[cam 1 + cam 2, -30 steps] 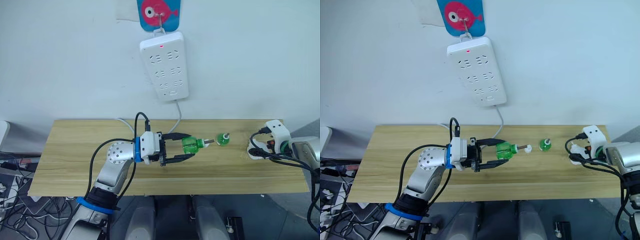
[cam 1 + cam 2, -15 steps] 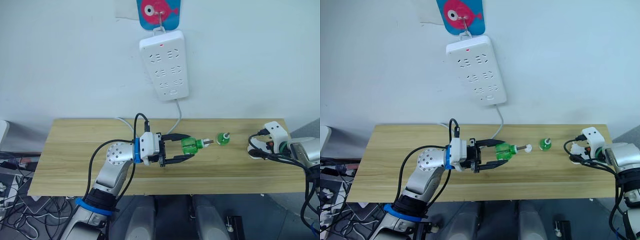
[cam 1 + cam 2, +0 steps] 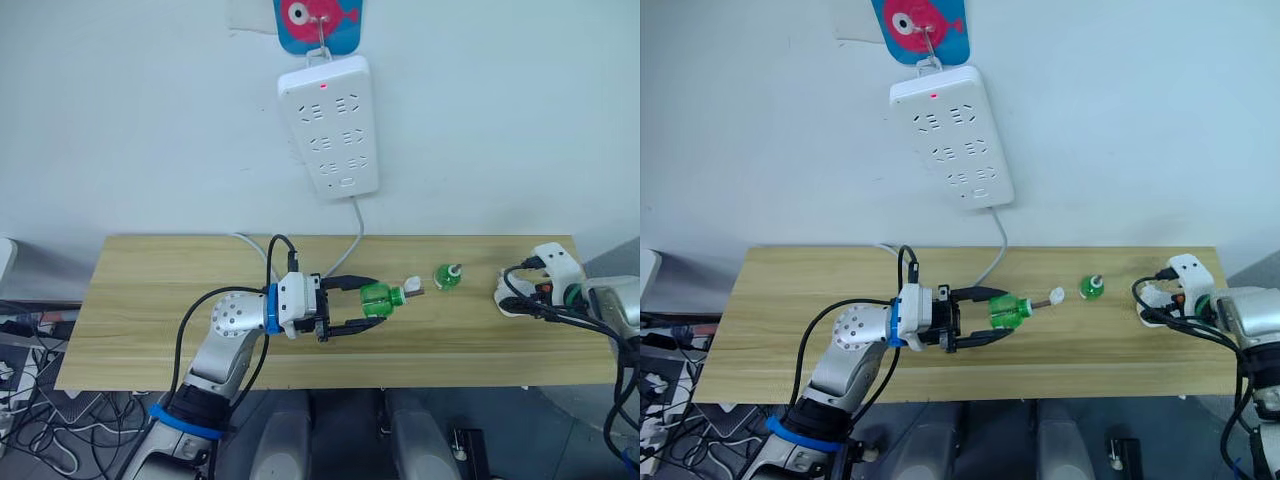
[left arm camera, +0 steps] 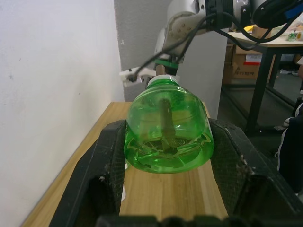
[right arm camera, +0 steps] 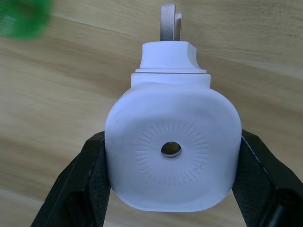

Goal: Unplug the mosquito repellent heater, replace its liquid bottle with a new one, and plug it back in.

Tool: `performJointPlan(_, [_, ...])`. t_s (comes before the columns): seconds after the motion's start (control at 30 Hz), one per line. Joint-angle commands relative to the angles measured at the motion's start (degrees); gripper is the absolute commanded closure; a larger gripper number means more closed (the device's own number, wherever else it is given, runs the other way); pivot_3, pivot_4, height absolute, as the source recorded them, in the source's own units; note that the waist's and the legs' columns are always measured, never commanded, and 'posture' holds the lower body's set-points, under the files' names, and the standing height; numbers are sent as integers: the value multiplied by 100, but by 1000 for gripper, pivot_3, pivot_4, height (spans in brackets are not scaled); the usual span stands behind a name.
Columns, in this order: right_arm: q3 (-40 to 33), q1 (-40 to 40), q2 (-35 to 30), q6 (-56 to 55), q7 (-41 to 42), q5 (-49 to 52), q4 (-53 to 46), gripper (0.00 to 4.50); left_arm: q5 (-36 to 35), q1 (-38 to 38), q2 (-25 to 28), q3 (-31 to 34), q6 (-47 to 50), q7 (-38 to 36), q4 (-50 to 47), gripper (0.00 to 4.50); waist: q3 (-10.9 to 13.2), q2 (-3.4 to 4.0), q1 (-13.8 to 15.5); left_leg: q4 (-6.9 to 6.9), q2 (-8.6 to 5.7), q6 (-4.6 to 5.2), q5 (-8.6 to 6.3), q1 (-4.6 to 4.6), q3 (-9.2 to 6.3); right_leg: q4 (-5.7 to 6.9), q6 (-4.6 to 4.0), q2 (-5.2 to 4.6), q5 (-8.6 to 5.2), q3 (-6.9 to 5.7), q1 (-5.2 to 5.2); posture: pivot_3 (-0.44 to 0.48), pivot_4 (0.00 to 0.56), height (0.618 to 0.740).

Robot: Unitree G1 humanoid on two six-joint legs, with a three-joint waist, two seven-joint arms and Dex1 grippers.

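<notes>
My left gripper (image 3: 367, 303) is shut on a green liquid bottle (image 3: 377, 296), held lying sideways just above the table's middle, its wick pointing right. In the left wrist view the bottle (image 4: 165, 127) fills the gap between both fingers. A second small green bottle (image 3: 445, 277) stands upright on the table further right. At the table's right end my right gripper (image 3: 510, 299) is shut on the white mosquito repellent heater (image 5: 170, 151), unplugged, its two metal prongs (image 5: 168, 21) pointing away over the wood.
A long white power strip (image 3: 330, 125) hangs on the wall above the table, its red light on, its cable running down onto the wooden table (image 3: 150, 300). Cables lie on the floor at the left.
My left gripper with the green bottle has drawn slightly left and toward the front edge. The right gripper and heater have hardly moved. The view has shifted a little.
</notes>
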Motion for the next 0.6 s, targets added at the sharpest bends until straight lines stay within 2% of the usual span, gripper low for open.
performJointPlan(0.03, [-1102,347,-448,1481,572,1124,-1182,1520,-314,86,111,123,-49,-225,-234,2267,5,7,5,-1,2,0,0,1,-1,0,0,0,0,0,0,168,383,740])
performJointPlan(0.1, [-1743,600,-486,2215,775,1809,-1613,1520,-443,117,156,150,-76,-363,-261,2267,5,6,6,-1,4,0,0,1,-7,-3,0,1,0,-1,2,162,373,740])
performJointPlan(0.2, [-2792,1160,-758,2828,862,4616,-1596,1520,-609,154,232,167,-296,-761,-280,2267,6,5,21,-4,8,0,0,-1,-16,-19,-1,2,1,-2,10,162,373,740])
performJointPlan(0.3, [-2984,1545,-523,2828,-69,6281,-1872,1520,-566,112,198,147,-427,-854,-213,2267,5,3,17,-7,7,6,-4,-1,-14,-39,1,3,4,-2,23,145,362,740])
performJointPlan(0.4, [-2514,2201,-632,1640,-1705,8685,-2284,1520,-518,46,130,133,-464,-847,-163,2267,5,-1,13,-2,4,12,-7,-3,-3,-44,8,1,8,-3,22,145,356,740])
performJointPlan(0.47, [-2271,2445,-565,1002,-2211,9286,-2679,1520,-497,0,87,112,-465,-830,-160,2267,6,-3,1,-4,3,12,-7,-5,-2,-45,9,0,7,-2,21,148,351,740])
performJointPlan(0.6, [-1986,2570,-170,161,-2819,9323,-3252,1520,-466,-82,-5,75,-456,-777,-186,2267,5,-3,-2,1,1,12,-7,-6,3,-52,30,2,16,-1,20,146,342,740])
